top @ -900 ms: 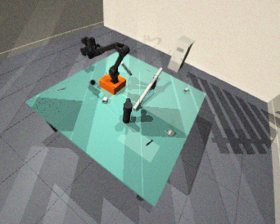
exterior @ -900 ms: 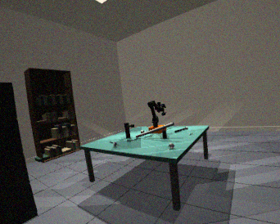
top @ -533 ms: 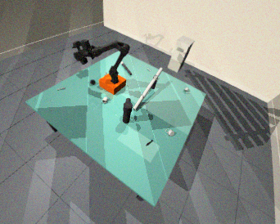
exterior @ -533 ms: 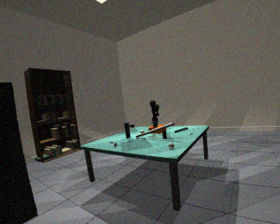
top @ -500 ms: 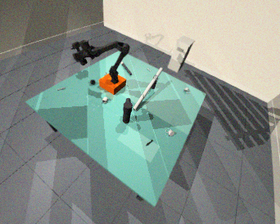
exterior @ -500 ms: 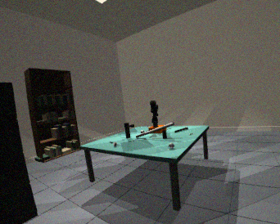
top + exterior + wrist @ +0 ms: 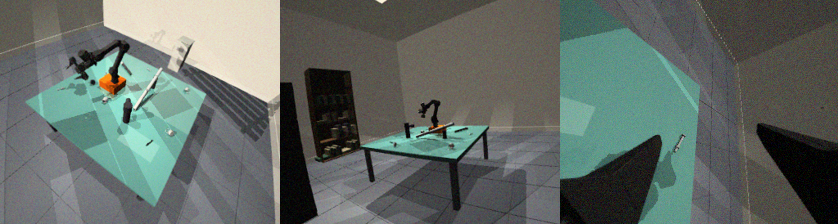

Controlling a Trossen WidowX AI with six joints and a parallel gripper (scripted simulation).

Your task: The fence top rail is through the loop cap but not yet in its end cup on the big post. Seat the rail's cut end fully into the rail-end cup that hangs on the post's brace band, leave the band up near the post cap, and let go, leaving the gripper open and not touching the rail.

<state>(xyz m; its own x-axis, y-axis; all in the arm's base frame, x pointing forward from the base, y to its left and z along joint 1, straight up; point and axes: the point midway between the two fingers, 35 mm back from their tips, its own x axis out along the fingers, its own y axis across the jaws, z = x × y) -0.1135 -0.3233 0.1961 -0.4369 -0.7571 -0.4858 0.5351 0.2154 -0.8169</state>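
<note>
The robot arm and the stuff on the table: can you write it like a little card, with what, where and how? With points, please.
Arm: black (image 7: 121, 44) (image 7: 437, 103), on an orange base (image 7: 107, 87)
Gripper (image 7: 75, 70) (image 7: 708, 133): wide open, nothing between its fingers
Rail (image 7: 148, 89) (image 7: 437, 129): long and white, slanted, one end higher; gripper away from it
Big post (image 7: 127, 111) (image 7: 407, 131): black, upright, near the rail's low end
Rail in its cup: too small to tell
Table (image 7: 61, 118) (image 7: 399, 148): green top, dark legs
</note>
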